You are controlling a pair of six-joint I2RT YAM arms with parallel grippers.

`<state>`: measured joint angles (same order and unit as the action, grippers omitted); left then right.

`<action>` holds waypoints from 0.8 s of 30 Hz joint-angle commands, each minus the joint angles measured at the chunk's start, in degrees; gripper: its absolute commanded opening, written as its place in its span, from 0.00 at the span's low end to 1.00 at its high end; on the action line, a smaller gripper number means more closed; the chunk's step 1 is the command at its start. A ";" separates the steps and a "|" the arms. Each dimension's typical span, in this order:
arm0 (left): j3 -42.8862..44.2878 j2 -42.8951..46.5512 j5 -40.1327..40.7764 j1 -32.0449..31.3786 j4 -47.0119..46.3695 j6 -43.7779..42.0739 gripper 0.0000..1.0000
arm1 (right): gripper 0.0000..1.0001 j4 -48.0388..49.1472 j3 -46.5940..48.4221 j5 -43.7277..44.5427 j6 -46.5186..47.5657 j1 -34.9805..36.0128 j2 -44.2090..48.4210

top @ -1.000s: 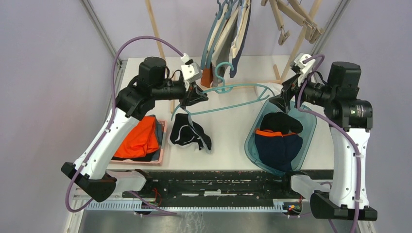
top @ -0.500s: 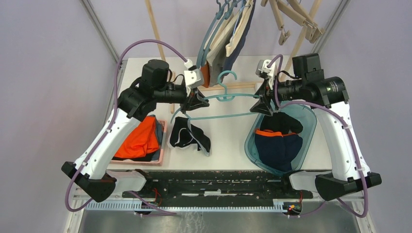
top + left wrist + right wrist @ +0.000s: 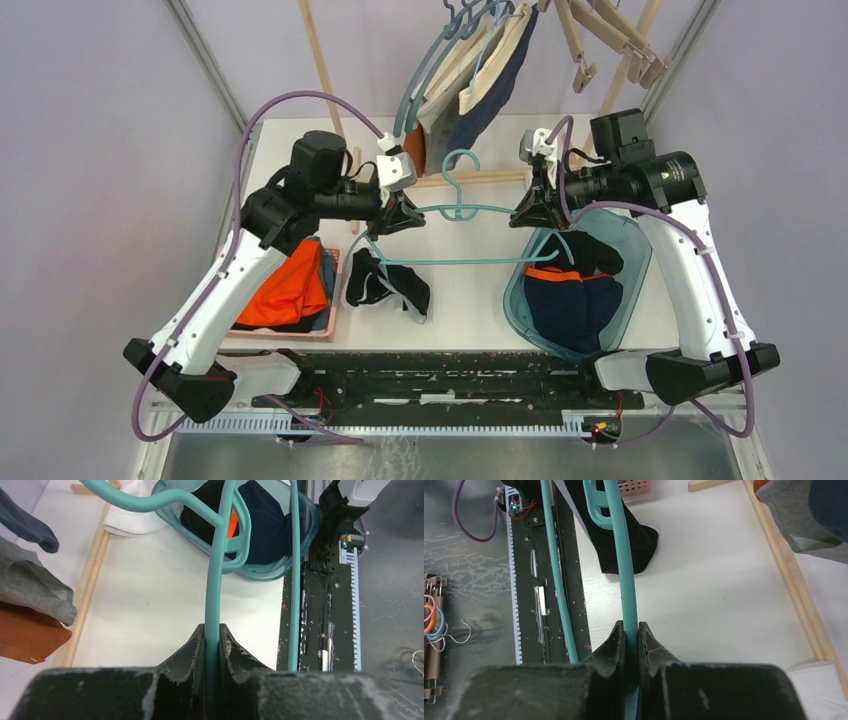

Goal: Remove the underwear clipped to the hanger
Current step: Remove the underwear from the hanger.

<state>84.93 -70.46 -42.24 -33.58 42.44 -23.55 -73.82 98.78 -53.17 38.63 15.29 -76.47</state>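
A teal hanger (image 3: pixel 470 208) is held level above the table by both grippers. My left gripper (image 3: pixel 405 215) is shut on its left shoulder; in the left wrist view the teal bar (image 3: pixel 215 580) runs tight between the fingers of that gripper (image 3: pixel 211 635). My right gripper (image 3: pixel 527 212) is shut on the right shoulder, and the right wrist view shows this gripper (image 3: pixel 631 630) pinching the bar (image 3: pixel 621 555). Black underwear with white trim (image 3: pixel 385 285) hangs from the hanger's lower left end, drooping onto the table, and also shows as black cloth (image 3: pixel 626 545).
A teal basin (image 3: pixel 632 262) at the right holds navy, black and orange underwear (image 3: pixel 570 300). A pink tray (image 3: pixel 334 300) with orange cloth (image 3: pixel 285 290) sits at the left. More garments on hangers (image 3: pixel 470 80) and wooden hangers (image 3: pixel 610 40) hang at the back.
My right arm swung left from over the basin to the hanger's right end and its gripper closed on the bar. The left gripper kept its grip; the hanger dropped slightly toward me.
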 commanded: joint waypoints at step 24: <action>-6.17 12.14 2.99 2.69 -8.12 1.43 0.89 | 0.01 13.42 -10.71 6.38 -2.20 -4.86 13.77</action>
<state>78.91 -60.77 -41.67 -32.64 37.10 -24.01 -64.27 88.18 -48.38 37.34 11.09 -64.64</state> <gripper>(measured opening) 0.872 0.067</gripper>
